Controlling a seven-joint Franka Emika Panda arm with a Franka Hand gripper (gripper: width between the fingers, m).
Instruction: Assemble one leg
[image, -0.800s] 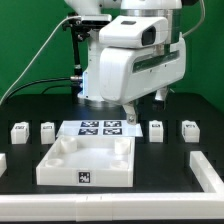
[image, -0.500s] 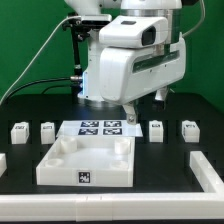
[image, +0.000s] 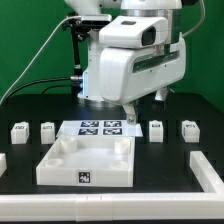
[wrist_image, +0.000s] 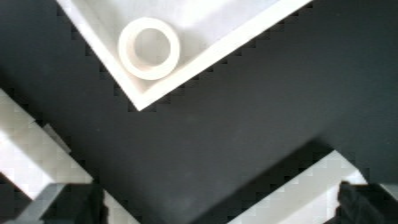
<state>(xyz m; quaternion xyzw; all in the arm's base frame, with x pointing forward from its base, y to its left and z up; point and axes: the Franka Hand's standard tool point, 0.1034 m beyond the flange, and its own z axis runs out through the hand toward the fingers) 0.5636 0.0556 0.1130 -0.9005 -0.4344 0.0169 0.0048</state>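
Note:
Four small white legs with tags stand in a row on the black table: two at the exterior view's left (image: 18, 130) (image: 47, 129) and two at its right (image: 156, 129) (image: 190, 128). The large white tray (image: 87, 160) lies in front of them, at the middle. My gripper (image: 128, 113) hangs above the table just to the right of the tray's near right corner, holding nothing. In the wrist view a tray corner with a round socket (wrist_image: 148, 48) shows ahead of the gripper (wrist_image: 210, 205). Its dark fingertips (wrist_image: 54, 205) stand wide apart, with bare table and white rails between them.
The marker board (image: 100, 128) lies behind the tray, under the arm. White rails border the table at the exterior view's right (image: 208, 170) and front (image: 100, 210). A green backdrop and a cable are behind the arm.

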